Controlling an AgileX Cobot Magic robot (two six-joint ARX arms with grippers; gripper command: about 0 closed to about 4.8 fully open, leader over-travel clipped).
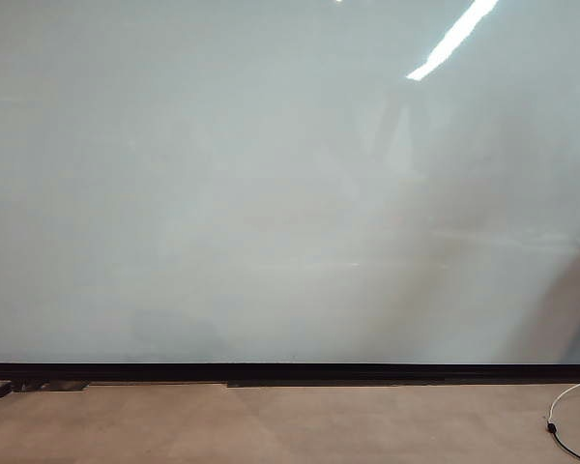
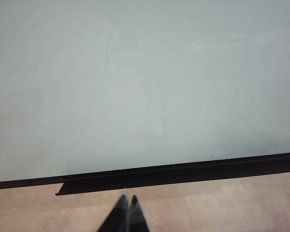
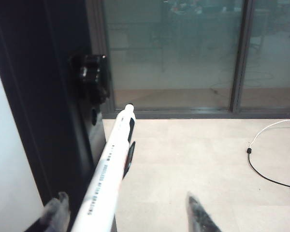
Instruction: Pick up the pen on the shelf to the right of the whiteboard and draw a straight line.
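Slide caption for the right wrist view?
Right gripper open around the pen beside the whiteboard edge.

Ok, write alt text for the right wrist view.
The right claw stands open around a white pen beside the whiteboard's dark frame, fingers apart on either side. Tan floor with a cable lies beyond, before glass doors.

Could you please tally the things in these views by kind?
Whiteboard: 1
Pen: 1
Grippers: 2; left gripper shut, facing the whiteboard; right gripper open, fingers either side of the pen
Cable: 1, on the floor
Total: 5
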